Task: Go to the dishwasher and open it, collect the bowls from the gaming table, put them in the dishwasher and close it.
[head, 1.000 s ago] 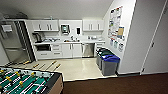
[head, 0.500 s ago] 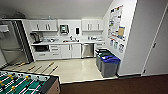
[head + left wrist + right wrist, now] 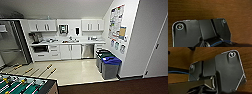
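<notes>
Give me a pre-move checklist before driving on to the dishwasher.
1. Dishwasher in sight, under the counter at the far wall: ok.
2. Dishwasher door open: not ok, the steel front looks shut.
3. Light floor between robot and dishwasher free: ok.
4. Bins on the right, near the path: ok, they stand beside the wall.
5. Foosball table close at the lower left: ok, off the straight line.
6. Tools open or shut: cannot tell.

Whole view has slid a bit, so the camera moved, not the room. The football table (image 3: 25,86) takes up less of the near corner now, and the bins (image 3: 107,63) sit slightly further over.
</notes>
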